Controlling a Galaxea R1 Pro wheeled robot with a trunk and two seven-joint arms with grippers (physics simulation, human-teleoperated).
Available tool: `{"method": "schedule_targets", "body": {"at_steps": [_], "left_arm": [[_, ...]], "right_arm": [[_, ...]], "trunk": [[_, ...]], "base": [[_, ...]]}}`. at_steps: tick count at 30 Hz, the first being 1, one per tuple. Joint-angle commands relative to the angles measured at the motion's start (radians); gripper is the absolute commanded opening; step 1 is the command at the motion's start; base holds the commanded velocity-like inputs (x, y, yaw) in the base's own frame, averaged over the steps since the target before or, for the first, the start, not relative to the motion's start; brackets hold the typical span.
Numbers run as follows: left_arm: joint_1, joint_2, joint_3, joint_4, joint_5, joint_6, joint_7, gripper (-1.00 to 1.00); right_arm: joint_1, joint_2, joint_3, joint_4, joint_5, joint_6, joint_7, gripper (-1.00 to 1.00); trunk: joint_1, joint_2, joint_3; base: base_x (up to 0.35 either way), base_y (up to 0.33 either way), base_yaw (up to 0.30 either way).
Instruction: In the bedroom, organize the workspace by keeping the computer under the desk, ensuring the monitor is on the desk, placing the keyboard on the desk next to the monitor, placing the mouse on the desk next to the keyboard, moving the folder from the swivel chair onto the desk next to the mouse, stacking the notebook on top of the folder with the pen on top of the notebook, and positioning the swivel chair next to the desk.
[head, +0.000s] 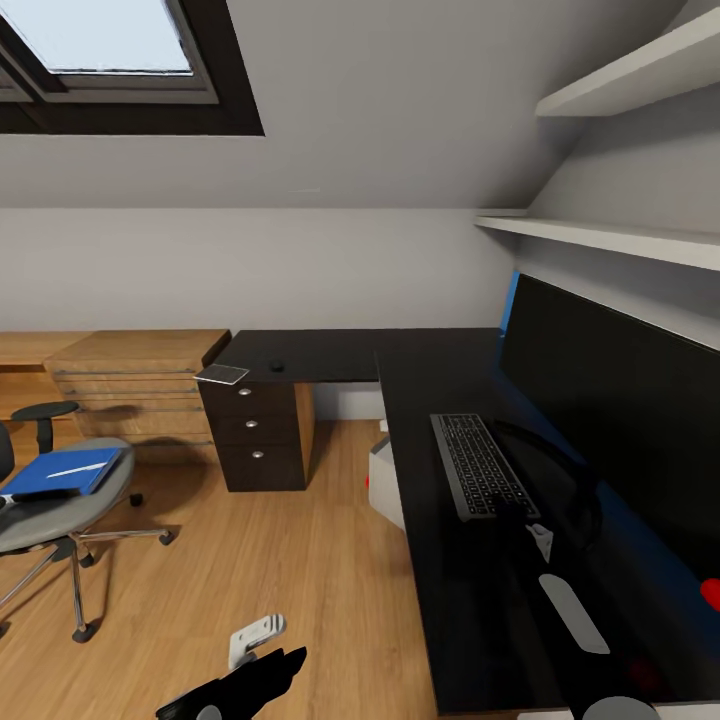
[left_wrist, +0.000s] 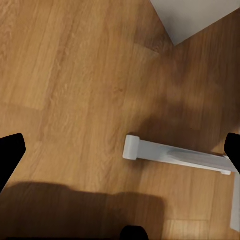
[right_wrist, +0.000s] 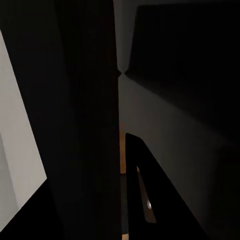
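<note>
Beside the desk (head: 330, 352), wooden cabinet (head: 140, 375).

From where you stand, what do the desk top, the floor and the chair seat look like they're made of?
The desk top looks like glossy black laminate or lacquer; it reflects faintly. The floor seems to be warm wood planks with visible grain, possibly laminate. The chair seat looks like grey padded fabric on chrome-like legs, though a render leaves that open.

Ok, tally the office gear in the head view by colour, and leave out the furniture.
Black: 3 (monitor, keyboard, mouse)
Blue: 1 (folder)
Grey: 2 (notebook, computer)
White: 1 (pen)
Total: 7
</note>
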Motion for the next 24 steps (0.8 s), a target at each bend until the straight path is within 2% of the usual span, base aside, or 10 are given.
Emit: {"method": "schedule_targets", "body": {"at_steps": [1, 24], "left_arm": [[0.000, 0.000, 0.000, -0.002, 0.010, 0.003, 0.009, 1.00], [0.000, 0.001, 0.006, -0.002, 0.012, 0.003, 0.007, 1.00]], "right_arm": [[0.000, 0.000, -0.002, 0.002, -0.008, 0.007, -0.058, -1.00], [0.000, 0.000, 0.001, 0.002, -0.005, -0.022, -0.058, -1.00]], "trunk": [[0.000, 0.000, -0.001], [0.000, 0.000, -0.001]], "base": [[0.000, 0.000, 0.000], [0.000, 0.000, 0.000]]}}
